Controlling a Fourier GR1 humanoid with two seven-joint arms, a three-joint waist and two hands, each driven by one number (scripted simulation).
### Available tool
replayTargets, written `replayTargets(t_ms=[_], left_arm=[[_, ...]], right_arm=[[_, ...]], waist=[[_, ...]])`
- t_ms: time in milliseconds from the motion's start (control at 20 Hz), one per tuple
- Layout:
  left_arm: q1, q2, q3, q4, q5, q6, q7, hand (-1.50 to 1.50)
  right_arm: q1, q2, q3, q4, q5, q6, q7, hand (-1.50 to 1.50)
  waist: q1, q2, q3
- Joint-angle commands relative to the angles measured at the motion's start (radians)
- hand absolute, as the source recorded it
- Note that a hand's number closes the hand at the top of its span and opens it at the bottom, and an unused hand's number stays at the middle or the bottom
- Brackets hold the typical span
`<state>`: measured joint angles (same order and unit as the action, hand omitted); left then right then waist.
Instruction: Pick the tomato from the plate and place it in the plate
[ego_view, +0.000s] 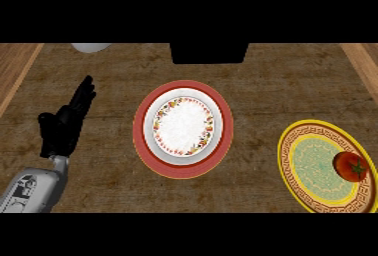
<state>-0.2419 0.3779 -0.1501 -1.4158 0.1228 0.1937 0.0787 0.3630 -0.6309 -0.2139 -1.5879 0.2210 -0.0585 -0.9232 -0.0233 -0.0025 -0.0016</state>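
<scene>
The left hand (65, 129) shows at the left of the view, open and at rest. Its black fingers (83, 97) are straight and close together, pointing far and slightly right. The thumb (47, 121) juts out to the left. The grey forearm (33, 191) enters from the near left corner and slants toward the wrist.

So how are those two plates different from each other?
The red-rimmed plate has a white middle ringed with flowers; the yellow-rimmed plate has a green middle inside a patterned brown band. The red-rimmed plate sits in the middle and holds nothing; the yellow-rimmed plate sits at the right edge with a tomato on its right side. Both are round and lie flat.
</scene>
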Motion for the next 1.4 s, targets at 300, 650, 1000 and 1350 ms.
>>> replayTargets(t_ms=[300,650,1000,1350], left_arm=[[-0.051,-0.023,0.007,0.015,-0.03,-0.012,0.036,0.0],[0.028,-0.082,0.0,-0.016,-0.077,-0.025,-0.02,0.0],[-0.012,-0.095,0.017,-0.072,-0.087,-0.042,0.098,0.0],[0.026,-0.096,0.071,-0.023,-0.108,-0.101,0.007,0.0]], right_arm=[[0.104,-0.15,-0.073,-0.191,0.179,0.092,0.37,-1.5],[0.043,-0.086,-0.069,-0.107,0.278,0.171,0.381,-1.5],[-0.101,-0.044,0.026,-0.022,0.451,0.178,0.469,-1.5],[-0.158,0.042,0.083,0.032,0.595,0.176,0.521,-1.5]], waist=[[0.015,0.003,0.0],[0.021,0.002,0.001],[0.03,0.002,0.002],[0.022,0.002,0.001]])
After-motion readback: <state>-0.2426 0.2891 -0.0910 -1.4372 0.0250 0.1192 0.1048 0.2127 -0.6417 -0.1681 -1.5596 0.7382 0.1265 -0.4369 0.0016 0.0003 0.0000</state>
